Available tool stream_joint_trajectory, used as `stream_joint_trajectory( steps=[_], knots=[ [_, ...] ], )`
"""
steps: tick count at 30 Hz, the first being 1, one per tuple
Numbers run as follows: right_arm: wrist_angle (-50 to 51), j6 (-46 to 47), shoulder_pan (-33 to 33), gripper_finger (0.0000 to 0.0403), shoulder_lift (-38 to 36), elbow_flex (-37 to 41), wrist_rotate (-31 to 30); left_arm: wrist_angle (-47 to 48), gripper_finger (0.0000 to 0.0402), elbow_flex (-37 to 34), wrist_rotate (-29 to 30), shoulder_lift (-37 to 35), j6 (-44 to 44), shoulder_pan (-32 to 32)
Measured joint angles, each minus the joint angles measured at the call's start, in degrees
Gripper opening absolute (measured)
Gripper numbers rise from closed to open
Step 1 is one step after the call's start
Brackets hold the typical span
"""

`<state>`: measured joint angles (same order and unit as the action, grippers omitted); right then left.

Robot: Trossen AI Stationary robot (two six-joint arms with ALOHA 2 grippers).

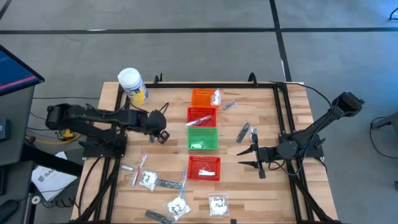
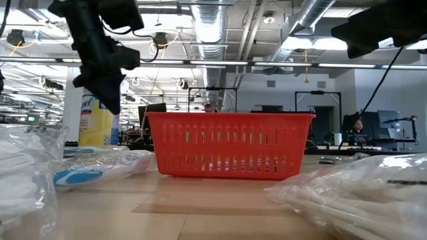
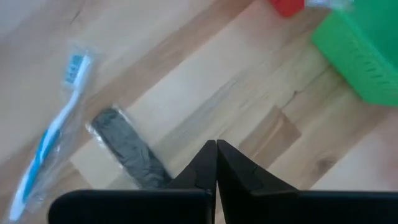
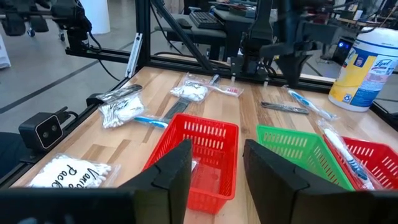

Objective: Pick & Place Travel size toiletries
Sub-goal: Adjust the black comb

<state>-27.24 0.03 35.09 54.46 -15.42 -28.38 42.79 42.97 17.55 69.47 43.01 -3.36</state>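
The left gripper (image 1: 163,133) is hovering pressed together and empty beside the green basket (image 1: 203,138), near a toothbrush (image 3: 53,137) and dark strip (image 3: 127,149) lying on the table (image 1: 261,186), while the right gripper (image 1: 245,157) is reaching spread and empty toward the red basket (image 4: 199,155).

The white jar (image 4: 364,65) with the yellow label is showing the brand name "Lysol". A clear packet (image 4: 69,173) lying on the desk (image 4: 155,93) is bearing script reading roughly "Vanity Pack".
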Motion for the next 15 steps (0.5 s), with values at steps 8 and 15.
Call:
stream_joint_trajectory(
  steps=[8, 15],
  knots=[
    [-1.84, -0.66, 0.00, 0.0143, 0.02, 0.00, 0.00, -8.50, 0.0000, -4.59, 6.64, 0.00, 7.09, 8.13],
    [-2.04, 0.34, 0.00, 0.0139, 0.02, 0.00, 0.02, -19.83, 0.0000, -6.99, 10.55, 0.00, 9.01, 16.07]
  ],
)
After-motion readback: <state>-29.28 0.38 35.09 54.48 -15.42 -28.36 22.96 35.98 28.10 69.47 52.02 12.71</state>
